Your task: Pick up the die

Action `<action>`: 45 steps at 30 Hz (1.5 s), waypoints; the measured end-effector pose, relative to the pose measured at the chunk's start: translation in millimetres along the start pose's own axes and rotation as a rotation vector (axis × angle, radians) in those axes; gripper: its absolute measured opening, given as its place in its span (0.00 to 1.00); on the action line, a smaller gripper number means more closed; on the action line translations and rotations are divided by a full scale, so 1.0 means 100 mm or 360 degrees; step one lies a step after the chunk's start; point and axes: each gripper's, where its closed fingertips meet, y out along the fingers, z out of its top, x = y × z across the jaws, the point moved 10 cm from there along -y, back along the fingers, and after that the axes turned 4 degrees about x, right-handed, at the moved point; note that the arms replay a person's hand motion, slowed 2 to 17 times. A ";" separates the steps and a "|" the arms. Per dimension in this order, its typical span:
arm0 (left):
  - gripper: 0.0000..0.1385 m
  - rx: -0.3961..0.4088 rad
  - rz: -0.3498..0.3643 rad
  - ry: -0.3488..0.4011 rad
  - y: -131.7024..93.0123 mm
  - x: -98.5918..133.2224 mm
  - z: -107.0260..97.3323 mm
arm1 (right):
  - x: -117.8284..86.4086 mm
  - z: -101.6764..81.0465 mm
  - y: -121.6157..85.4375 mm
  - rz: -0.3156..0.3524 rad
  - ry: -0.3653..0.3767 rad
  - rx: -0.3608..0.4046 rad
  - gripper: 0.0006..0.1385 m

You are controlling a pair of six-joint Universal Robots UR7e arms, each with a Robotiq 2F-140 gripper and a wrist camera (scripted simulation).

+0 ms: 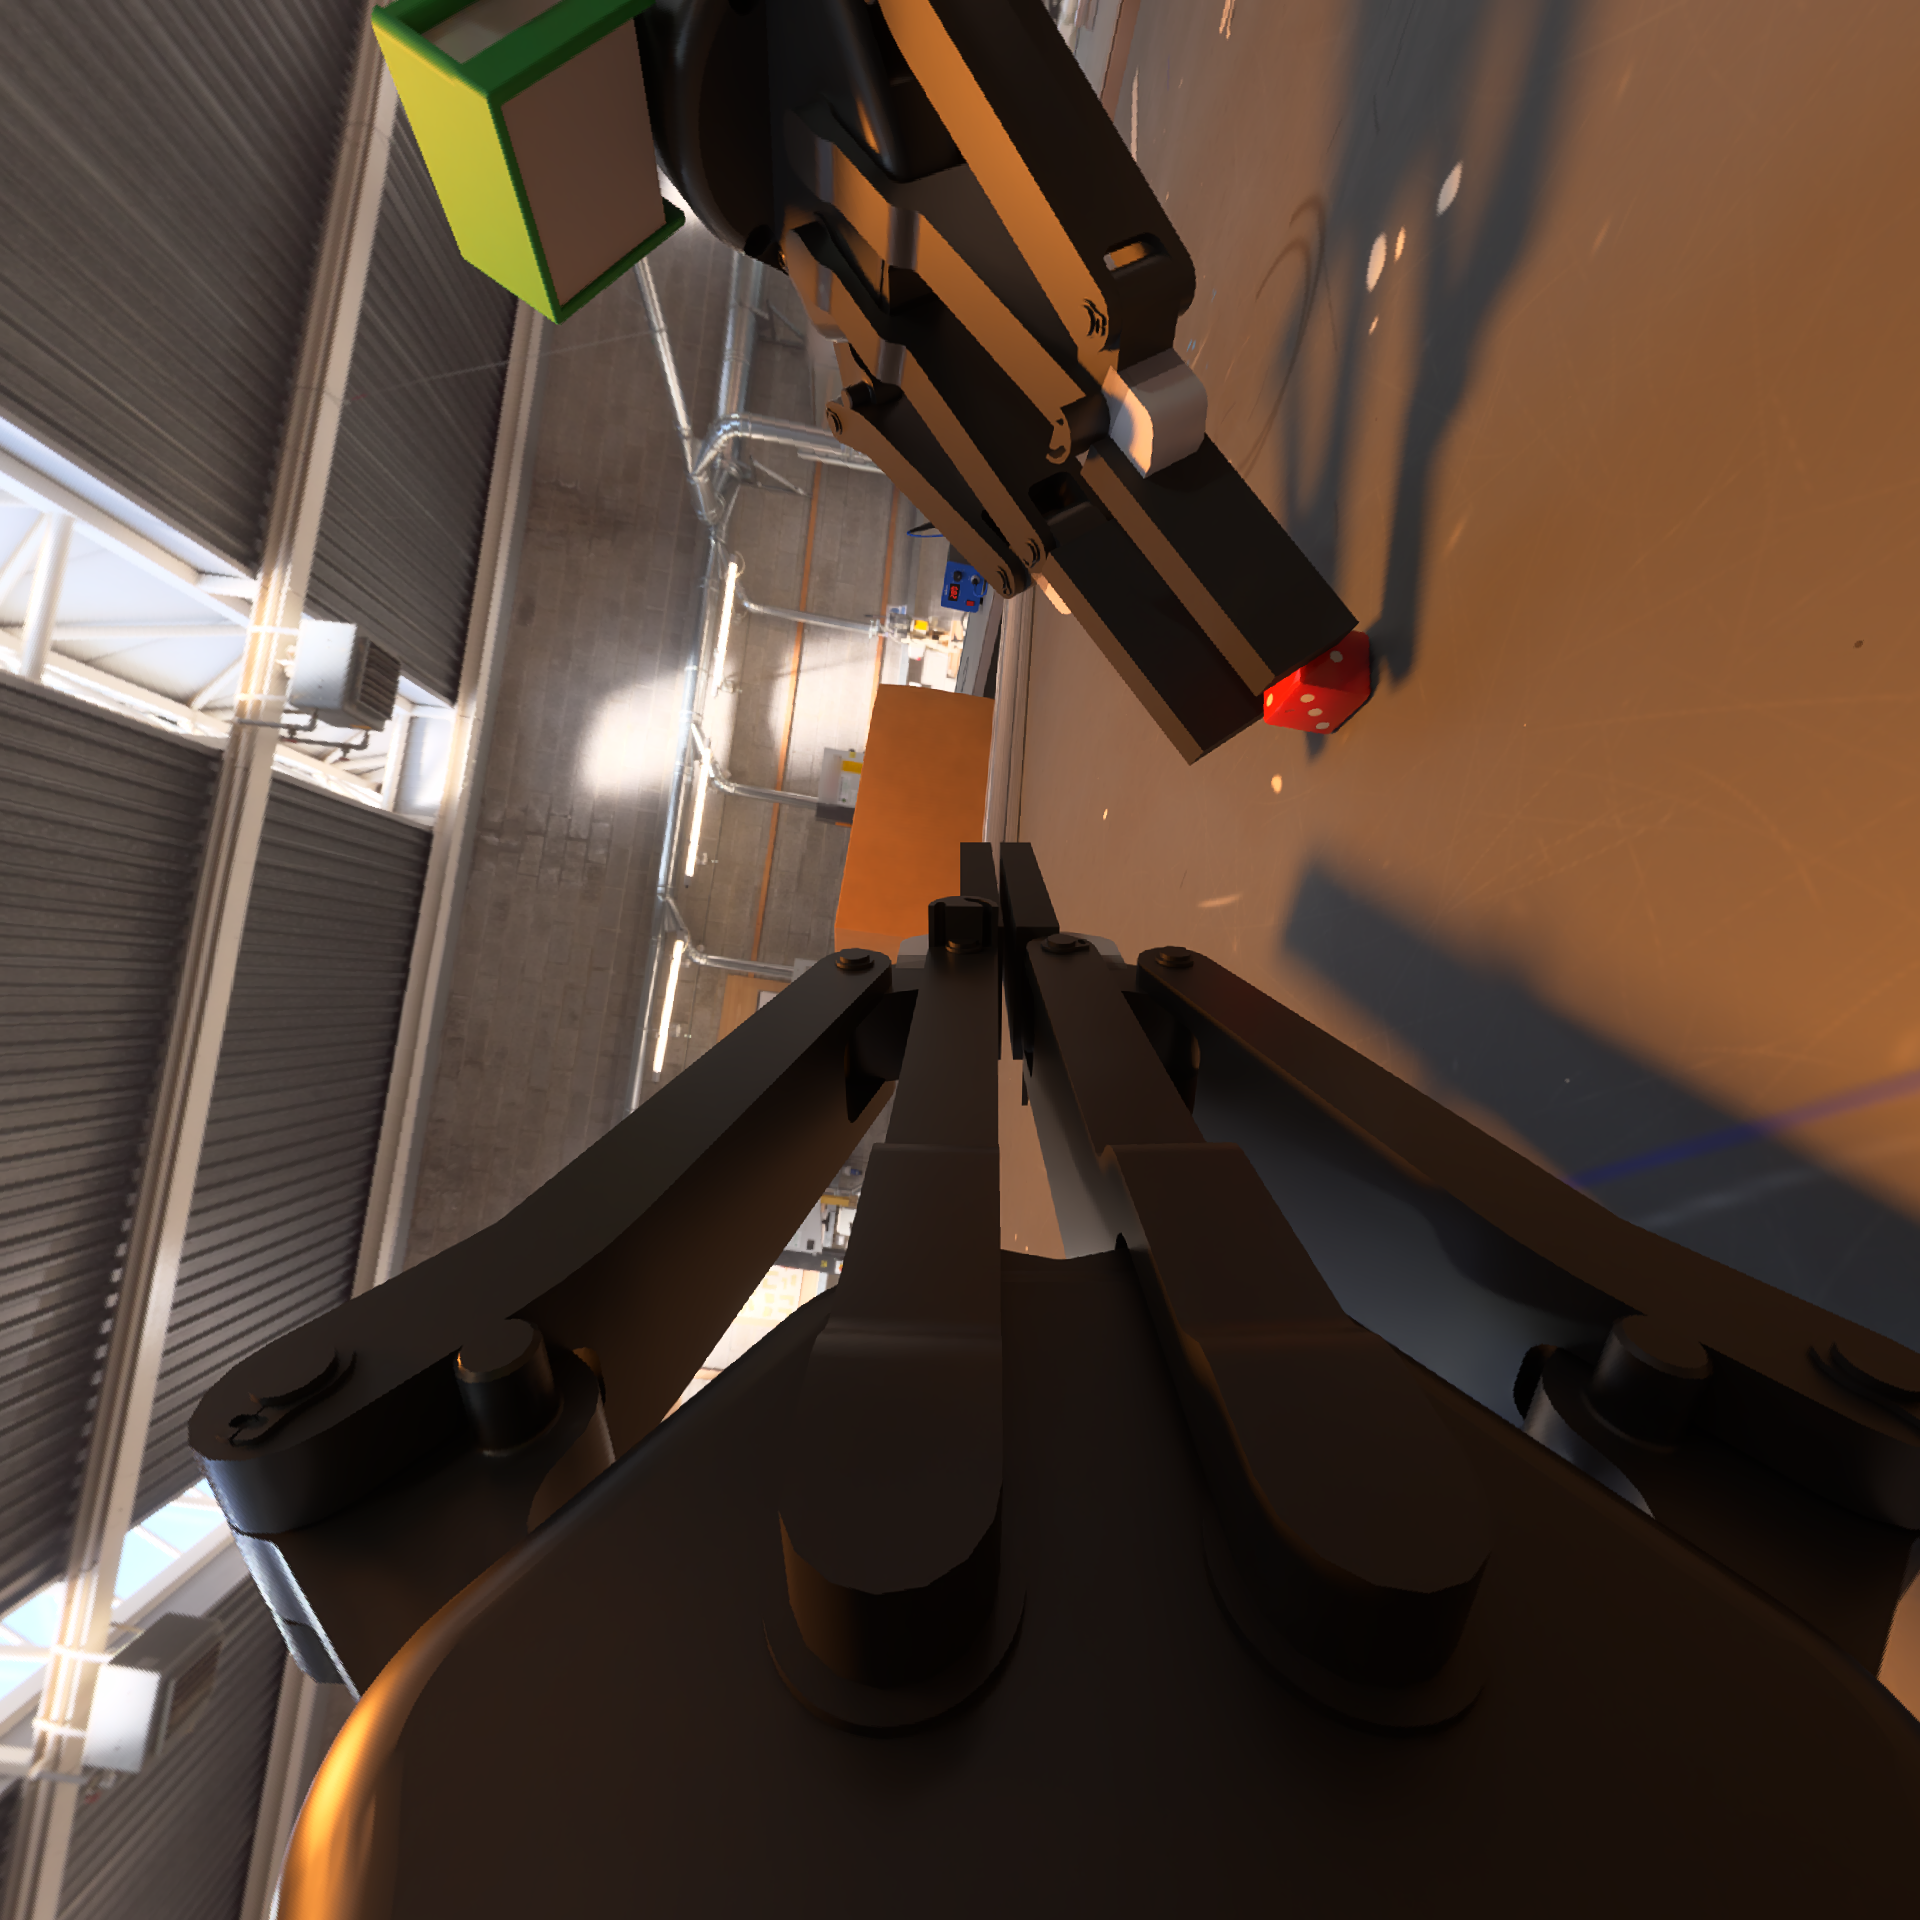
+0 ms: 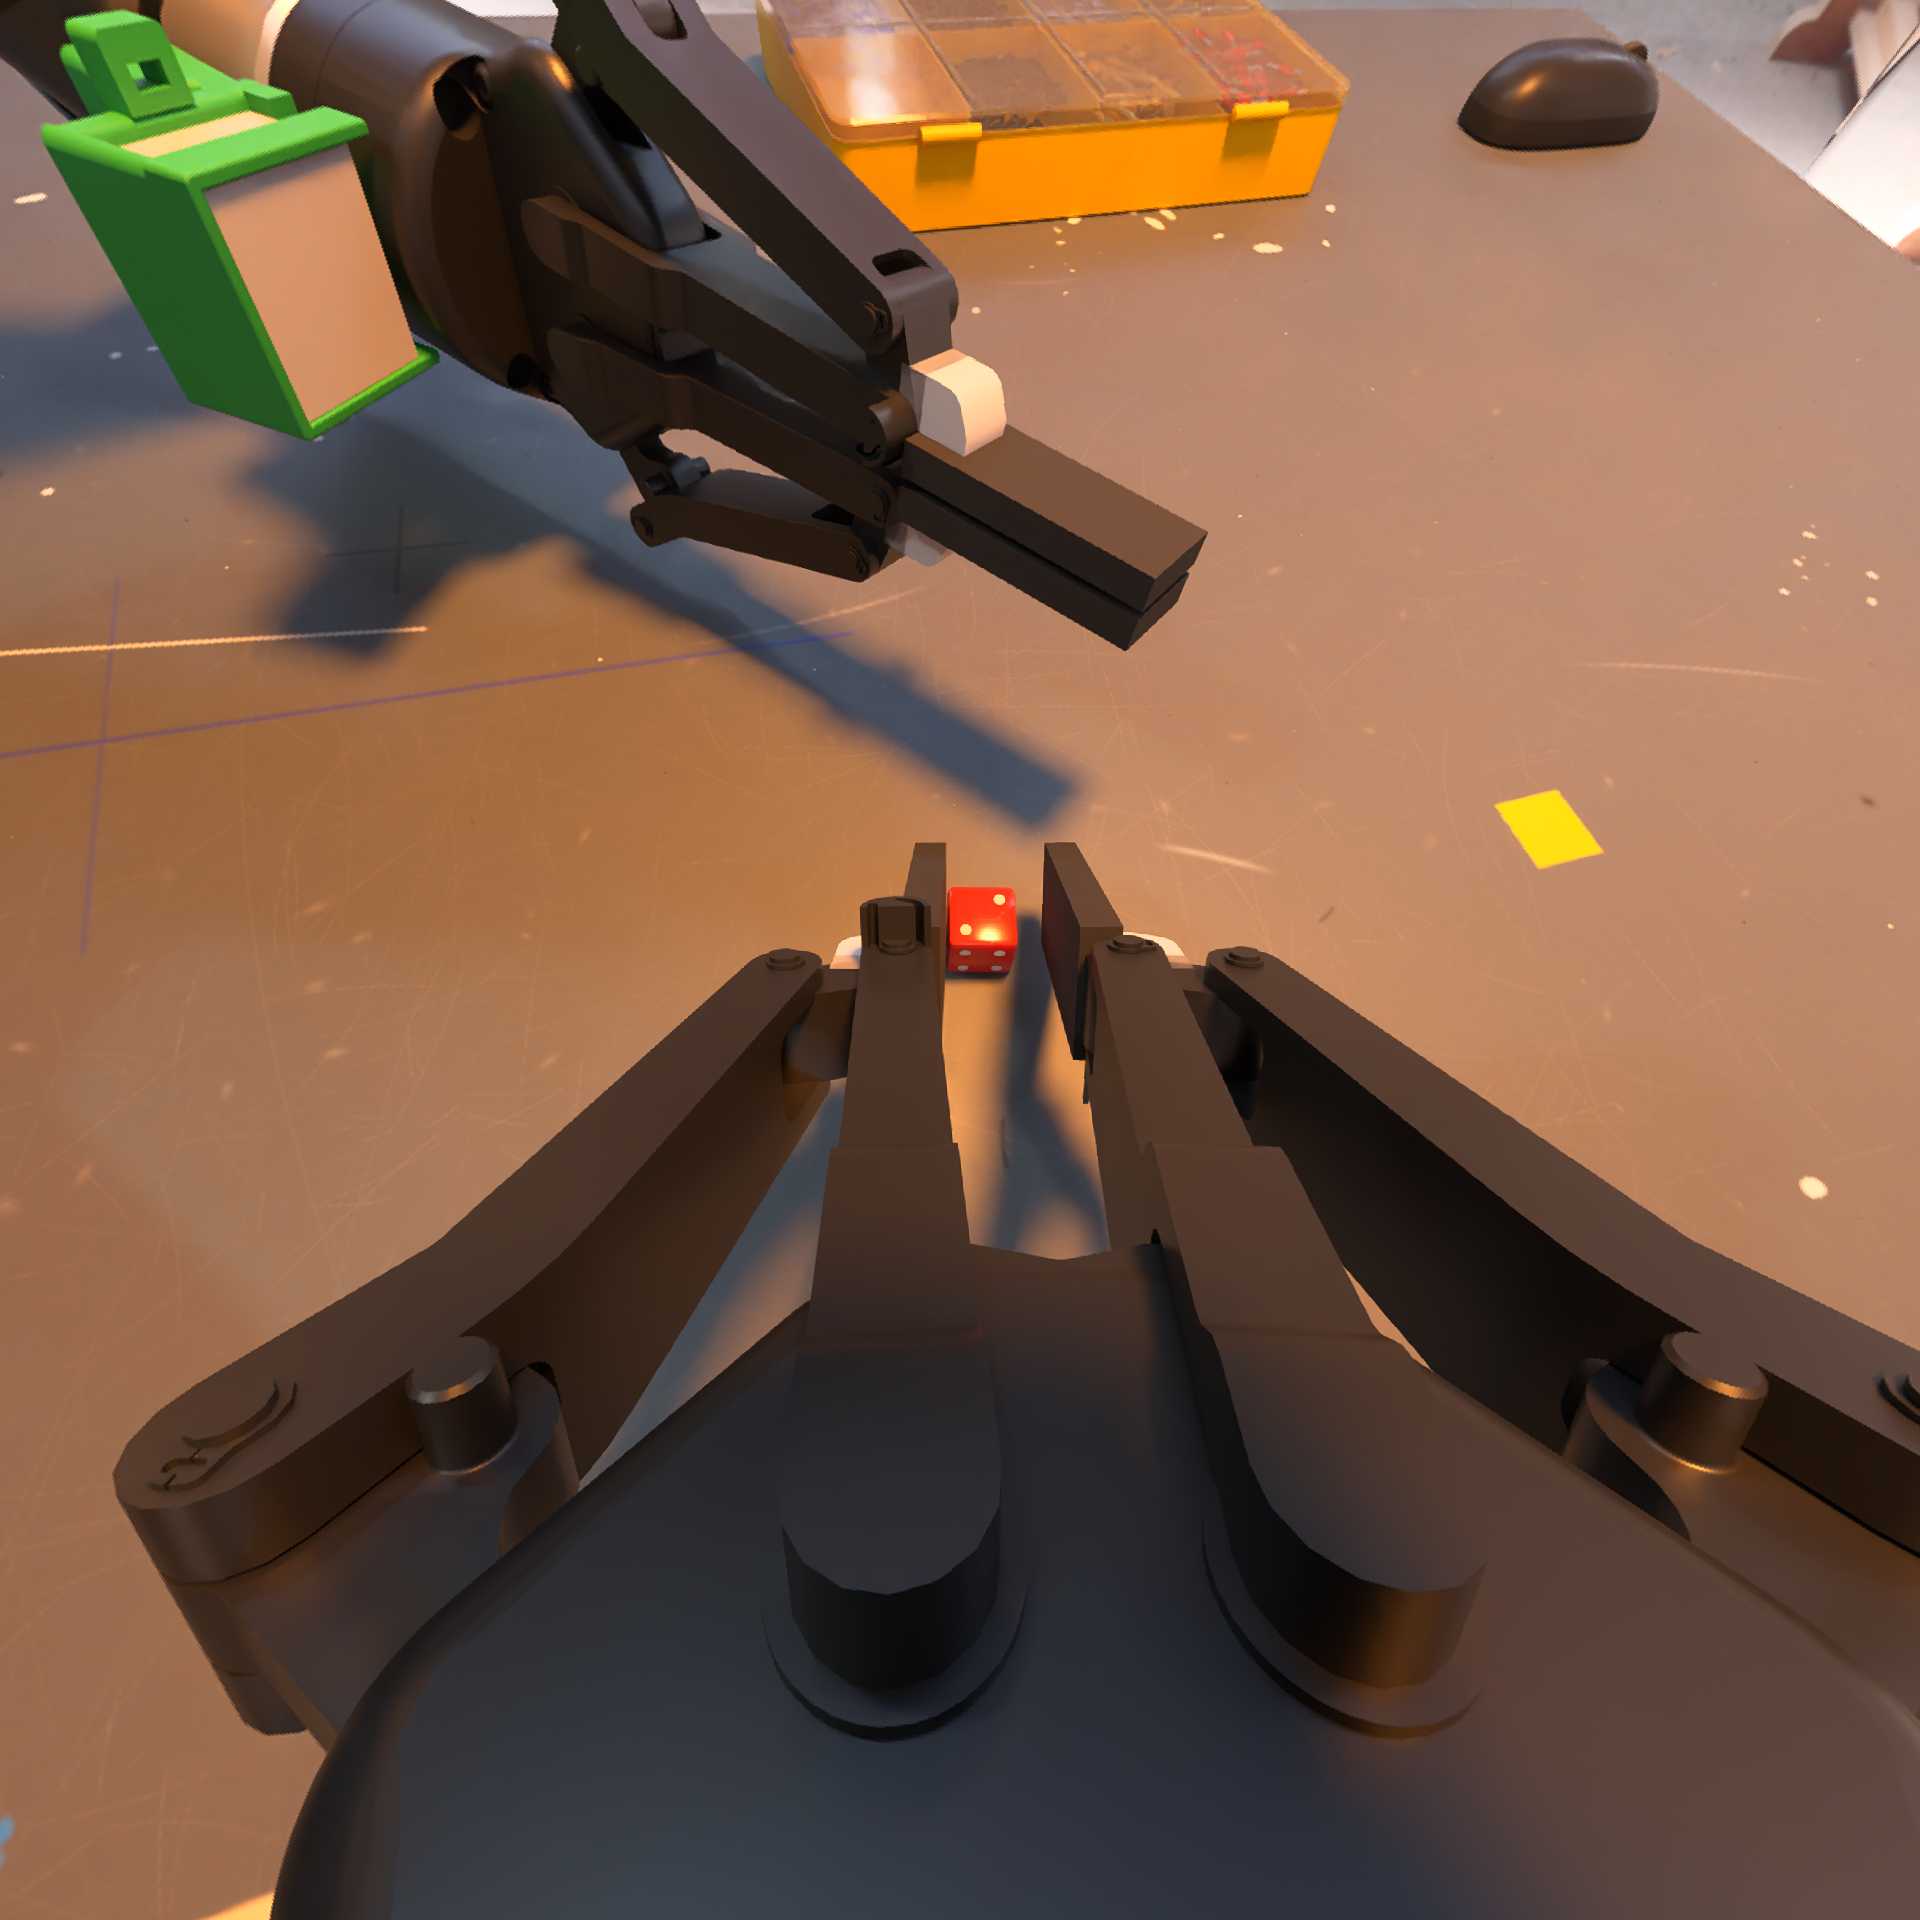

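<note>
A small red die [image 2: 981, 928] with white pips lies on the brown table [image 2: 1507, 499]. My right gripper [image 2: 995, 871] is low over the table with the die between its fingers. Its left finger touches or nearly touches the die, and a gap shows before the right finger, so it is open. In the left wrist view the die [image 1: 1317, 688] shows at the tips of the right gripper [image 1: 1276, 675]. My left gripper [image 1: 995, 875] is shut and empty. It hangs above the table beyond the die in the right wrist view [image 2: 1158, 594].
A yellow compartment box [image 2: 1081, 156] with a clear lid stands at the far edge. A dark mouse-shaped object [image 2: 1558, 94] lies to its right. A yellow patch [image 2: 1548, 828] marks the table right of the die. A green block [image 2: 239, 260] is mounted on the left wrist.
</note>
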 end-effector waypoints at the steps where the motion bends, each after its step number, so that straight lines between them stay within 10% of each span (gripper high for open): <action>1: 0.02 0.0000 -0.0001 0.0000 0.00 0.00 0.00 | 0.00 0.00 0.00 0.0001 -0.0001 -0.0003 0.18; 31: 0.02 -0.0160 0.0008 0.0218 0.06 0.09 0.06 | 0.05 0.00 0.10 -0.0029 0.0119 -0.0005 0.13; 45: 0.02 -0.0202 -0.0044 0.0239 0.10 0.14 0.10 | 0.15 0.06 0.05 -0.0078 0.0318 0.0192 0.13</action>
